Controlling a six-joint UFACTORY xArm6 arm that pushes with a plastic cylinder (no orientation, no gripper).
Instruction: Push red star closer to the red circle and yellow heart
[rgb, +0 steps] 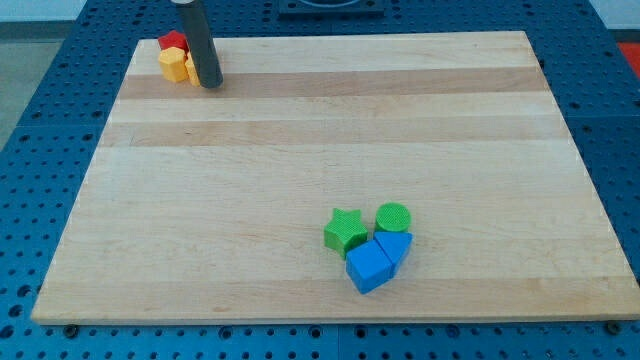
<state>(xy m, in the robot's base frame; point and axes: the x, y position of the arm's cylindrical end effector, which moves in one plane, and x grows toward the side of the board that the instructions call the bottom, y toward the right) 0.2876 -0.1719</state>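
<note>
A: While the rod stands at the view's top left, what sits beside it?

B: From the left — a red block (173, 42), shape unclear, with two yellow blocks just below. My tip (209, 85) rests just to their right, touching or nearly so; the rod hides whatever lies behind it. No jaws on this tool — a bare dark rod, grasping nothing.

A: Step in hand?

B: Judged near the close. I cannot say whether that red piece is the star or the circle; the other red block does not show, perhaps hidden. The left yellow one is a hexagon. If the star is there, it lies tight in the cluster already.

A: Next move?

B: At most a short, gentle nudge leftward — a harder one could scatter the group off the worktop (300, 140) corner.

A: Further right?

B: Green star (345, 231), green circle (393, 217), two blue blocks (378, 259), bunched, well apart from the tip. Blocks look smooth, matte plastic; worktop is pale grained wood.
</note>
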